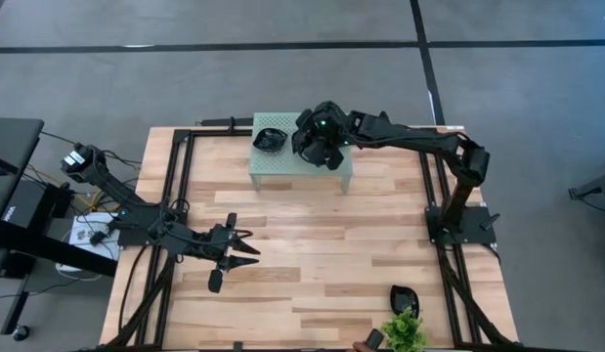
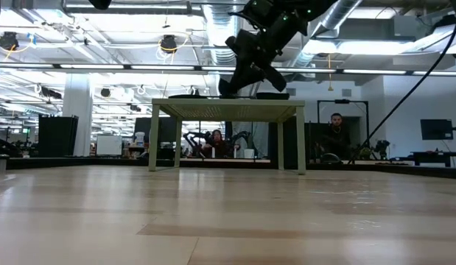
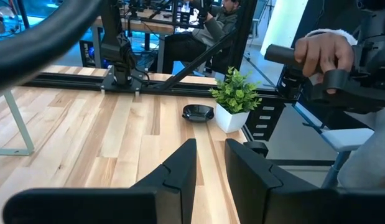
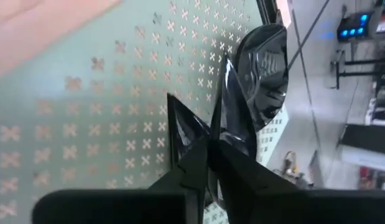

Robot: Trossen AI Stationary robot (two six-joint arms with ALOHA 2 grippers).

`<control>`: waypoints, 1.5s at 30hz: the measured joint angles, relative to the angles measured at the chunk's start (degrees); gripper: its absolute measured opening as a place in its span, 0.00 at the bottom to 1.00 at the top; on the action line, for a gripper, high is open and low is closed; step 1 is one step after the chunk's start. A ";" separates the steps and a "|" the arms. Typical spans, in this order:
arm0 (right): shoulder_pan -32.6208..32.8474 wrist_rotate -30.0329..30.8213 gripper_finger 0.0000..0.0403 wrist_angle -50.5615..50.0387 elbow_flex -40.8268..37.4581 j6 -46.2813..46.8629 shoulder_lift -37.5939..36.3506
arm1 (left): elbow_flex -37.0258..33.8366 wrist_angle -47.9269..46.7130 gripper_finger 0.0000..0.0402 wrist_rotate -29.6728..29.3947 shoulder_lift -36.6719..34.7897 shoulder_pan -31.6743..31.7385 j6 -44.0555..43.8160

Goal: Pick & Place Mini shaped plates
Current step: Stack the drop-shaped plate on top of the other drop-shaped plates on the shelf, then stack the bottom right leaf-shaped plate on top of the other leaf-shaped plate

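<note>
One mini plate [image 1: 270, 140] lies flat on the pale green perforated stand [image 1: 282, 168] at the table's far side. My right gripper [image 1: 317, 145] is over the stand, just right of that plate, and is shut on another glossy black plate [image 4: 232, 102]. In the right wrist view a rounded plate [image 4: 265, 59] lies on the stand beyond the fingers. A third plate [image 1: 404, 296] rests on the table near the near right corner, beside the small plant [image 1: 405, 330]. My left gripper [image 1: 245, 244] is open, high over the table left of the middle, touching nothing. My right gripper pinches the glossy black plate by its edge [image 4: 224, 134] between the two fingers. The plate stands on edge between them, its pointed rim [image 4: 227, 65] sticking out past the fingertips over the stand's top. Whether it touches the stand, I cannot tell.
In the left wrist view the plate [image 3: 198, 112] and the plant [image 3: 236, 93] sit near the table's edge, and a person's hand [image 3: 323, 50] grips a device beyond it. The table's black frame rails [image 1: 185, 176] run along both sides. Bare wood lies between the stand and the near edge.
</note>
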 joint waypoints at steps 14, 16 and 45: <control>-0.11 1.39 0.16 -0.52 0.00 3.40 0.02 | 0.00 0.15 0.21 0.00 0.02 0.00 0.00; -0.11 1.45 0.16 -0.52 0.00 5.55 0.02 | 0.00 0.14 0.21 0.00 0.02 0.00 0.00; 37.92 13.05 0.13 -28.55 0.02 60.49 -27.07 | 0.00 0.27 0.21 0.00 0.04 0.00 -0.02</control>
